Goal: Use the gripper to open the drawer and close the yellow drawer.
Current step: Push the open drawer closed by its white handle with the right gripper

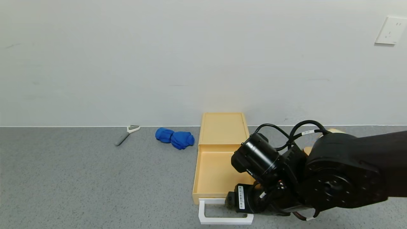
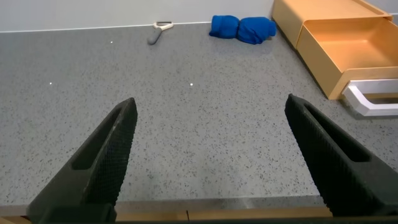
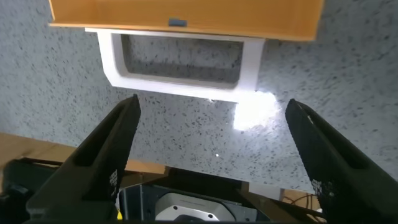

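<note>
Right gripper [image 1: 237, 200] over grey speckled counter [image 1: 79, 184], white wall [image 1: 127, 63] behind.

Drawer [image 1: 213, 171] pulled out of box [image 1: 222, 127]; cloth [image 1: 175, 138], peeler [image 1: 126, 134] left

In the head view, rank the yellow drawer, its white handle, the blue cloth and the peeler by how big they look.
Largest to smallest:
1. yellow drawer, pulled open
2. white handle and blue cloth: too close to rank, and the handle is nearer the camera
3. peeler
</note>
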{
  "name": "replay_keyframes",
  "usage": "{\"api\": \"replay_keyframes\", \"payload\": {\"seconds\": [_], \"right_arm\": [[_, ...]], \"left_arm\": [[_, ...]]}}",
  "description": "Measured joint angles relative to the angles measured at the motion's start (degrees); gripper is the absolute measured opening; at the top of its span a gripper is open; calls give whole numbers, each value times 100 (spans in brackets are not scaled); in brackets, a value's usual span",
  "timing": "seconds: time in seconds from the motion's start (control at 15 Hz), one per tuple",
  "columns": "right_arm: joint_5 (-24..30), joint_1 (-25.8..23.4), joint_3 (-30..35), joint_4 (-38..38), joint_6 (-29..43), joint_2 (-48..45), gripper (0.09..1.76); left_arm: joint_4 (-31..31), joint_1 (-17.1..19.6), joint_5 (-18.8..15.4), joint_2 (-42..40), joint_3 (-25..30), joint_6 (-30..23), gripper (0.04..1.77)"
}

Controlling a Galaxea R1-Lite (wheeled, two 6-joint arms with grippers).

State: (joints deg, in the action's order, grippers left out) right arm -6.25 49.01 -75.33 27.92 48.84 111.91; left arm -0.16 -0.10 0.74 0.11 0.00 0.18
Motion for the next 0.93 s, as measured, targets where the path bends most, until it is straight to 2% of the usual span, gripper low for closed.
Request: {"api": "replay_keyframes", "payload": {"seconds": [0.4,0.73,0.93], "right_arm": [[-5,177,-268,102,282,553,171],[-7,319,-1064,1117,741,862,171],[-232,391,-1408,1265,837,1124,171]], "left_arm": [[0,0,0,0,0,0,172],[0,0,0,0,0,0,172],[0,0,2,0,0,0,172]]}}
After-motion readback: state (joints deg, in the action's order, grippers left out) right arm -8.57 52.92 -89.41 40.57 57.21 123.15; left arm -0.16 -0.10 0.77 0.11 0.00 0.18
